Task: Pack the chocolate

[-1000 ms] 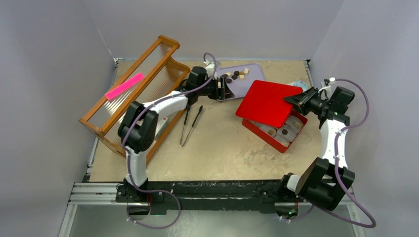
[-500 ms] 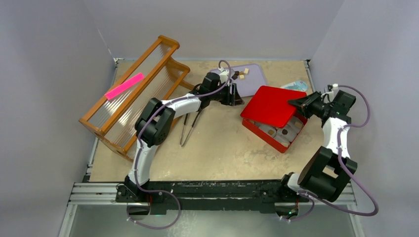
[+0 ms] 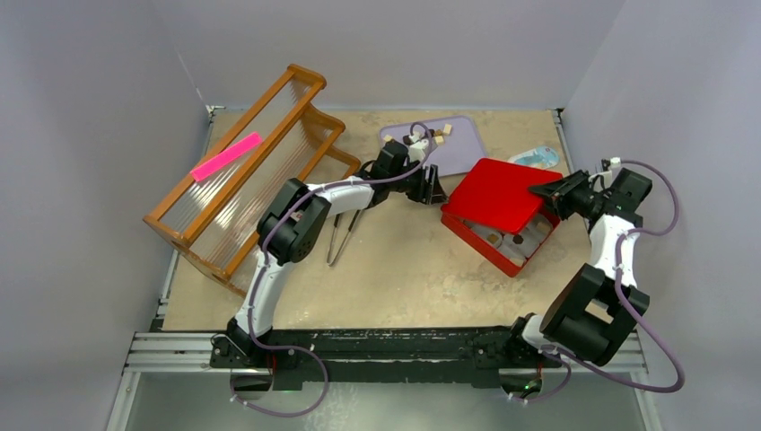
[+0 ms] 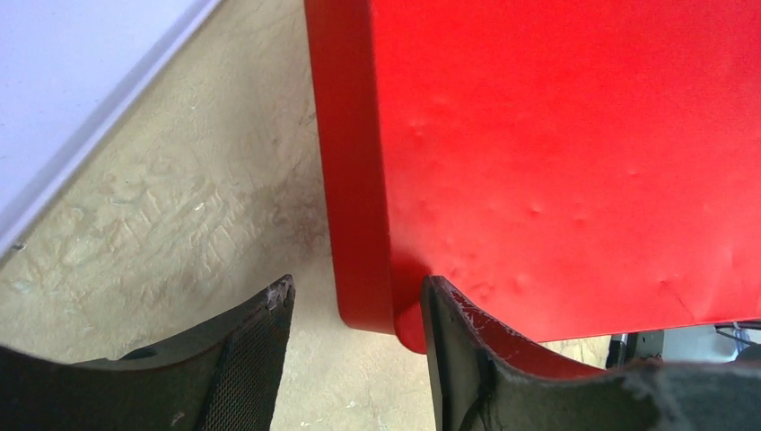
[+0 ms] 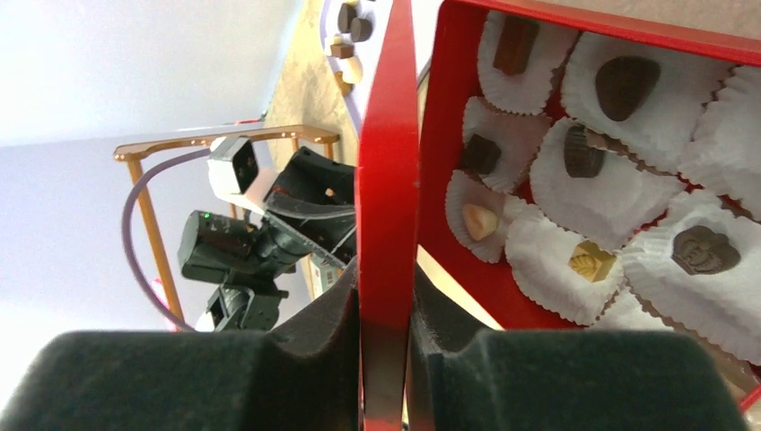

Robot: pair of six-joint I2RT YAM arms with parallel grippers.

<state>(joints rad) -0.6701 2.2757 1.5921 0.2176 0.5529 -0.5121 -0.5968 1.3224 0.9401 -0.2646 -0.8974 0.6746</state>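
Right wrist: right pincer point(image 5: 386, 296) clamped on red lid point(image 5: 388, 135), beside red box point(image 5: 435, 108) with chocolate point(image 5: 625, 83) in paper cups point(image 5: 610, 193). Left pincer point(image 4: 354, 314) spread around lid's corner, perhaps touching. More on tray point(image 3: 458, 148), surface's point(image 4: 179, 224) far edge.

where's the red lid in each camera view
top external: red lid right of centre, partly covering the red box.
left wrist: fills the upper right.
right wrist: edge-on, pinched by the right gripper.
shared landmark: left gripper, by the lid's left corner.

Wooden rack point(image 3: 242, 171) with pink strip point(image 3: 225, 155), tongs point(image 3: 336, 242) beside it, lilac tray point(image 3: 459, 148), red lid point(image 3: 494, 193)
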